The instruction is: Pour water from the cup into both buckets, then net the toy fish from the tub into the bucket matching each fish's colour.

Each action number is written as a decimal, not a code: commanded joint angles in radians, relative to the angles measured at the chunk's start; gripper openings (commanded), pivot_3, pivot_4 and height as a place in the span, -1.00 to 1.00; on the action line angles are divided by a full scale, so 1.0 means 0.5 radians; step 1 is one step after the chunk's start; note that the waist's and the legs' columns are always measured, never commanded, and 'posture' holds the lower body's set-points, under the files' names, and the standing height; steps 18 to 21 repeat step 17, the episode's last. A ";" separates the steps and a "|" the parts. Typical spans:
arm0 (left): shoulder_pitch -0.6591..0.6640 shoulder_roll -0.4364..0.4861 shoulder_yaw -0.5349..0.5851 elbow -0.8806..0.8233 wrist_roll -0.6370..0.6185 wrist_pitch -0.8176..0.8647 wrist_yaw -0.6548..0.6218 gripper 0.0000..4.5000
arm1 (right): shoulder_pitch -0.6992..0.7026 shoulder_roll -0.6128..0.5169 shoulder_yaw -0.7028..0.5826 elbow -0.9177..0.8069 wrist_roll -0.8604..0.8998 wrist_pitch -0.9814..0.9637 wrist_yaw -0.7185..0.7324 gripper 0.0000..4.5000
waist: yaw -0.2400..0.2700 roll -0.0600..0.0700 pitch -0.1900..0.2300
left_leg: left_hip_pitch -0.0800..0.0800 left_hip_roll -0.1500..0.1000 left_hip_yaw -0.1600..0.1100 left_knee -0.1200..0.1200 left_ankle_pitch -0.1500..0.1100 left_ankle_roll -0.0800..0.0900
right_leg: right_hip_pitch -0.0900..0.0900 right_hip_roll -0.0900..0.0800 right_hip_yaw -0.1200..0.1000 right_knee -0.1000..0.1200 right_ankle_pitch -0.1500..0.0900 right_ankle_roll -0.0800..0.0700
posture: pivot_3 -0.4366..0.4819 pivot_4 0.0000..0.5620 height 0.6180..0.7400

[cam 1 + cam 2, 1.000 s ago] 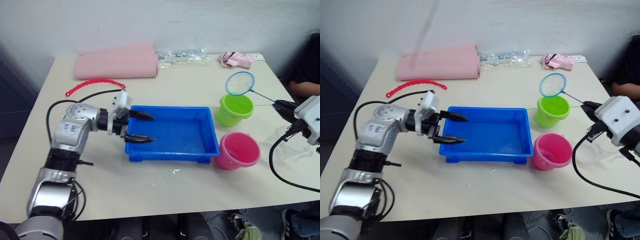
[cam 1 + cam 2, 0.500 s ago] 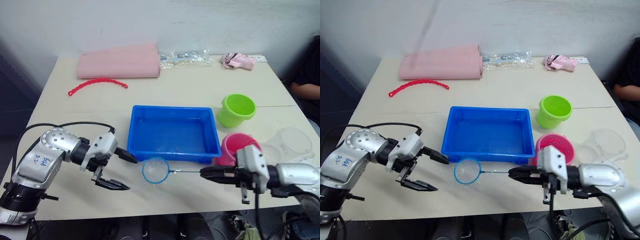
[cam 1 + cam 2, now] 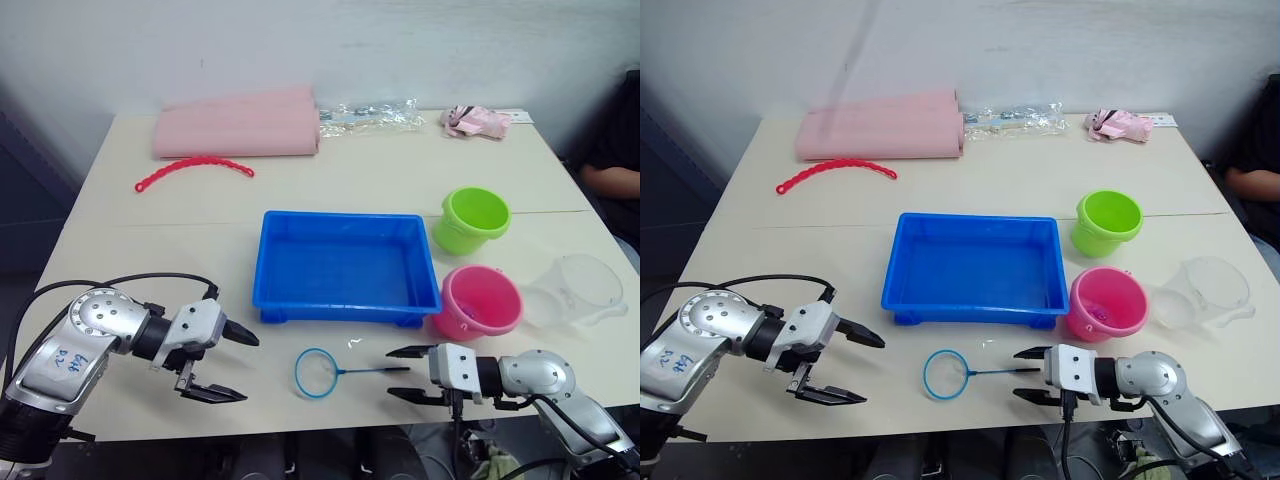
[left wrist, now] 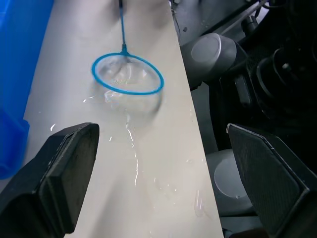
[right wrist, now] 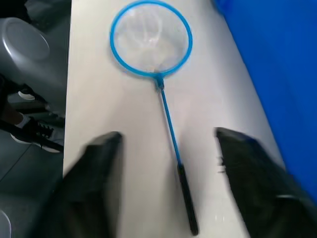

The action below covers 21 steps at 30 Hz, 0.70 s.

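- Net (image 3: 325, 372) now lies flat on the table (image 3: 120, 230) at lower centre of the frame, just below the tub (image 3: 345, 265); half a second ago the right gripper (image 3: 408, 372) was pinching its handle.
- Right gripper is spread, handle tip between its fingers, no contact.
- Left gripper (image 3: 232, 365) is spread too, at lower left, holding nothing.
- Tub looks empty of fish, though glare makes that uncertain.
- Pink bucket (image 3: 480, 300) appears to hold something pink. Netting likely finished.

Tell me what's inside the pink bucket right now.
The pink bucket holds a small magenta shape low inside, likely toy fish; whether there is water cannot be told. Its near wall hides part of the bottom.
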 commanded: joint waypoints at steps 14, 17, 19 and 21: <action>-0.596 -0.024 0.175 0.461 -0.376 0.422 -0.106 1.00 | 1.261 -0.204 -2.101 -0.636 0.892 1.048 0.249 0.99 | 0.030 0.002 0.000 | 0.003 0.001 -0.002 -0.001 0.000 0.001 | 0.004 0.001 0.000 -0.001 0.000 0.000 | -0.05 -0.47 0.96; -0.694 -0.063 0.139 0.519 -0.390 0.429 -0.145 1.00 | 1.292 -0.170 -2.213 -0.609 0.917 1.088 0.239 0.99 | 0.051 0.000 -0.001 | 0.003 -0.001 -0.001 -0.002 -0.003 0.001 | 0.004 0.001 0.001 -0.003 0.000 0.000 | -0.05 -0.47 0.96; -0.694 -0.063 0.139 0.519 -0.390 0.429 -0.145 1.00 | 1.292 -0.170 -2.213 -0.609 0.917 1.088 0.239 0.99 | 0.051 0.000 -0.001 | 0.003 -0.001 -0.001 -0.002 -0.003 0.001 | 0.004 0.001 0.001 -0.003 0.000 0.000 | -0.05 -0.47 0.96; -0.694 -0.063 0.139 0.519 -0.390 0.429 -0.145 1.00 | 1.292 -0.170 -2.213 -0.609 0.917 1.088 0.239 0.99 | 0.051 0.000 -0.001 | 0.003 -0.001 -0.001 -0.002 -0.003 0.001 | 0.004 0.001 0.001 -0.003 0.000 0.000 | -0.05 -0.47 0.96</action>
